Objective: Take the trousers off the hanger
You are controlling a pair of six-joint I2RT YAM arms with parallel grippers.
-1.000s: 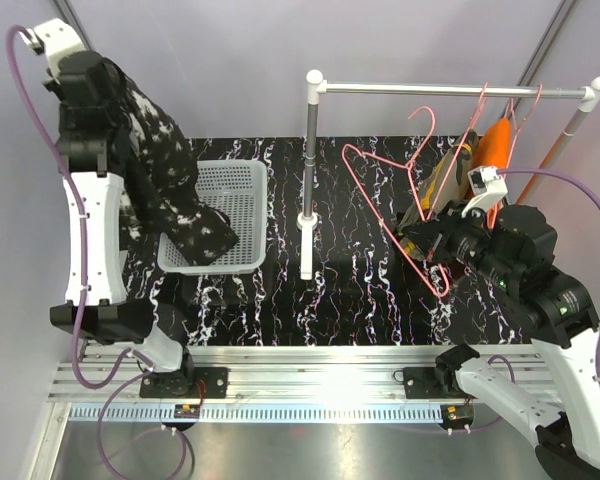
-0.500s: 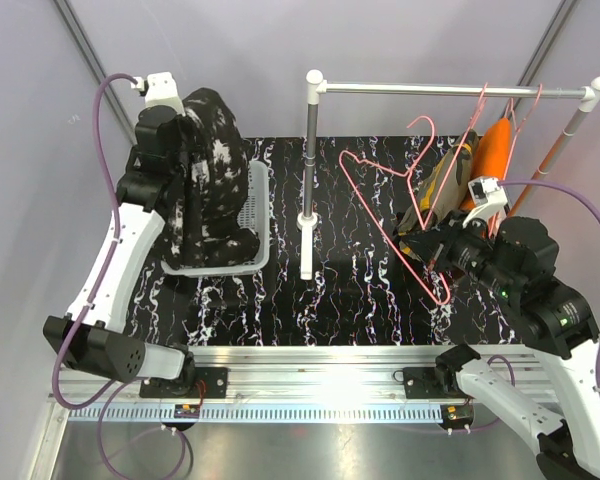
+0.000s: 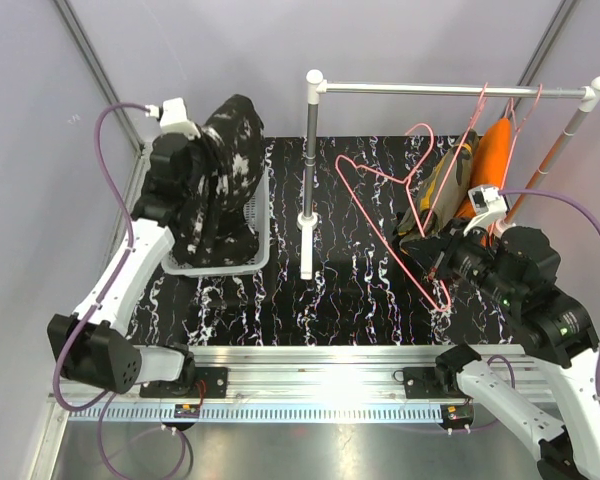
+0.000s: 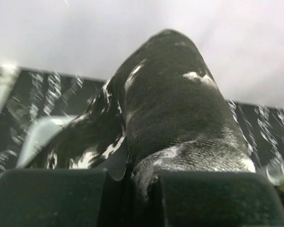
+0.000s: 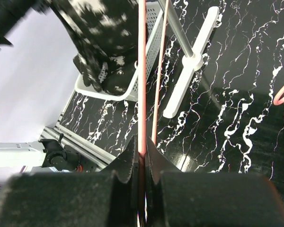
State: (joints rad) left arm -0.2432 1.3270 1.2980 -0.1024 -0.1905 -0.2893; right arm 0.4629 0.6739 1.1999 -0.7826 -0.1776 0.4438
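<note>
Above the far left corner of the table (image 3: 350, 290), the left jaws are clamped together on the black trousers with white splotches (image 3: 225, 165), a fold of the cloth pinched between them in the left wrist view (image 4: 175, 118). That garment hangs down in a thick bundle, and its lower end rests inside the pale plastic basket (image 3: 263, 205) that sits at the left edge of the table. Toward the right edge, the right jaws are closed on the thin wire of a pink hanger (image 5: 142, 71); in the right wrist view the wire runs straight out from between them. This hanger tilts over the table, its hook in the air and apart from the rail (image 3: 400, 89). The rail runs along the far side of the table, carried on the left by a grey post (image 3: 308, 180) that stands upright on a straight white foot (image 5: 194, 61) near the middle of the table. At the right end of the rail hang the other two garments on pink hooks: the olive and yellow-orange camouflage trousers (image 3: 442, 180) just behind the right jaws, and the plain orange trousers (image 3: 494, 148) beside them, nearer the right edge.
</note>
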